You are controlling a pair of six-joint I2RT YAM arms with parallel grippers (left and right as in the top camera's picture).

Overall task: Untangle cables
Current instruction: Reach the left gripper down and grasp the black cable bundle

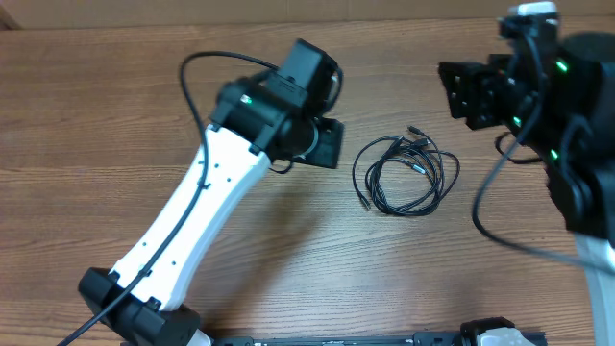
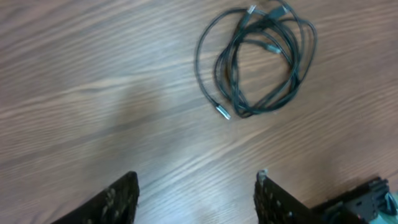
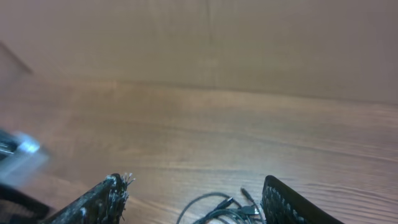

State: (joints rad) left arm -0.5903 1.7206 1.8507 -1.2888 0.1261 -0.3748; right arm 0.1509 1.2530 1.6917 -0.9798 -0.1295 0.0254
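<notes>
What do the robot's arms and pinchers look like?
The left arm is a white tube with black joints and a black cable looping along it. The right arm is mostly black, with little green lights. The left gripper and right gripper each have two black, bumpy-faced fingers.

In the right wrist view the loose coil of thin black cables (image 3: 221, 210) is cut off by the near edge, and a pale grey shape (image 3: 17, 151) at the left is too blurred to identify.
</notes>
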